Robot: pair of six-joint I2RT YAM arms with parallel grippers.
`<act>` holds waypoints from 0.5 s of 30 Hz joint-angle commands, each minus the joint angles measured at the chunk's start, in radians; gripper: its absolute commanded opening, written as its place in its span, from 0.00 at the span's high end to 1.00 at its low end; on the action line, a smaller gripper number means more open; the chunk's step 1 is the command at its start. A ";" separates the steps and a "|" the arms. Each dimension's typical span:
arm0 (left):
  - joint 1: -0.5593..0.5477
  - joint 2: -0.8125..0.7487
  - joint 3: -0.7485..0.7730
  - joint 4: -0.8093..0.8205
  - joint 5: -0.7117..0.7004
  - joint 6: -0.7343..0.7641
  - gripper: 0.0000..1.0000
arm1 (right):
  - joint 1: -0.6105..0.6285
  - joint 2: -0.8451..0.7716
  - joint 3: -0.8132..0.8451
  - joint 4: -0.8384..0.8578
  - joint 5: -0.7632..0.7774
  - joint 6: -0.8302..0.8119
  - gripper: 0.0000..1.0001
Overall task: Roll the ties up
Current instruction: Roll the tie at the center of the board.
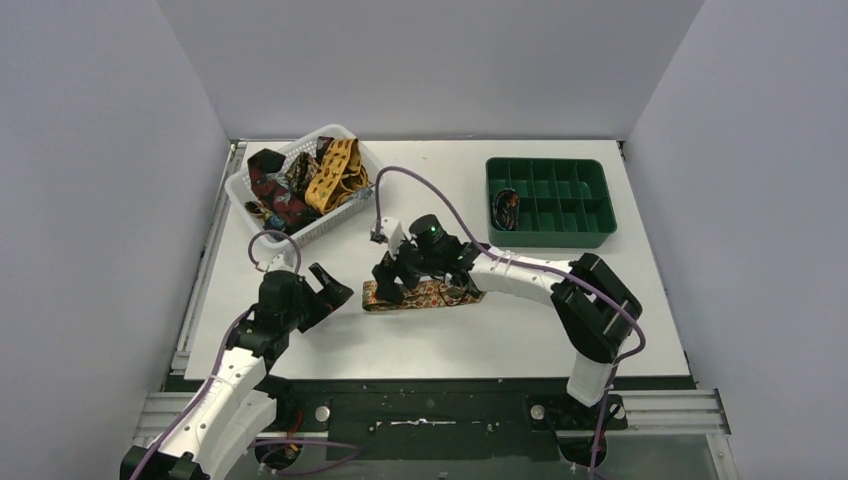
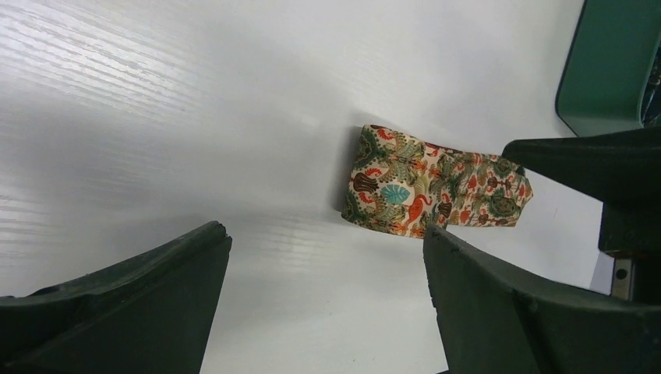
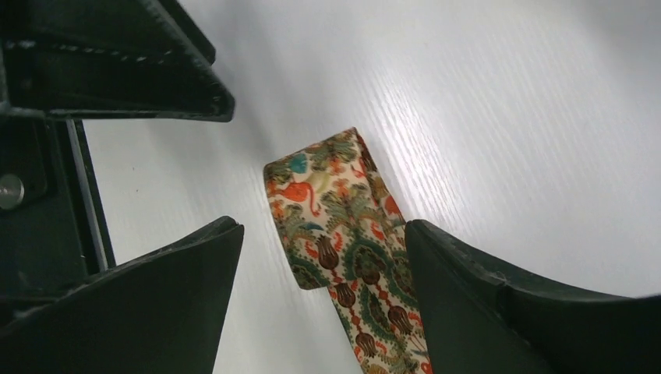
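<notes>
Patterned tie (image 1: 420, 295) flat on the white table (image 1: 520, 330), with neither gripper holding it.
Your right gripper (image 3: 321, 227) hovers over the tie, jaws apart and empty; your left gripper (image 1: 335, 287) sits spread wide beside its end. Pinch that end squarely and wind evenly — the smooth table may let fabric slip. Plain grey walls (image 1: 100, 200) enclose the table.

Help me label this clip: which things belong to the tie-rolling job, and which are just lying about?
Job: multicolour patterned fabric tie on the table; heap of red and yellow fabric ties; white plastic mesh basket holding them.
Lying about: green plastic compartment tray, untouched at the far right.
</notes>
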 commanded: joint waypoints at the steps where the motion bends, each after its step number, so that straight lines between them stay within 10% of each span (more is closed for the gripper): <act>1: 0.010 -0.060 0.026 -0.043 -0.050 -0.023 0.08 | 0.039 -0.028 -0.030 0.203 0.093 -0.229 0.27; 7: 0.015 -0.094 0.009 -0.033 -0.037 -0.040 0.09 | 0.044 0.081 0.165 -0.005 0.144 0.058 0.71; 15: 0.023 -0.074 0.018 -0.024 0.013 -0.029 0.09 | 0.069 0.056 0.123 -0.013 0.168 0.213 0.78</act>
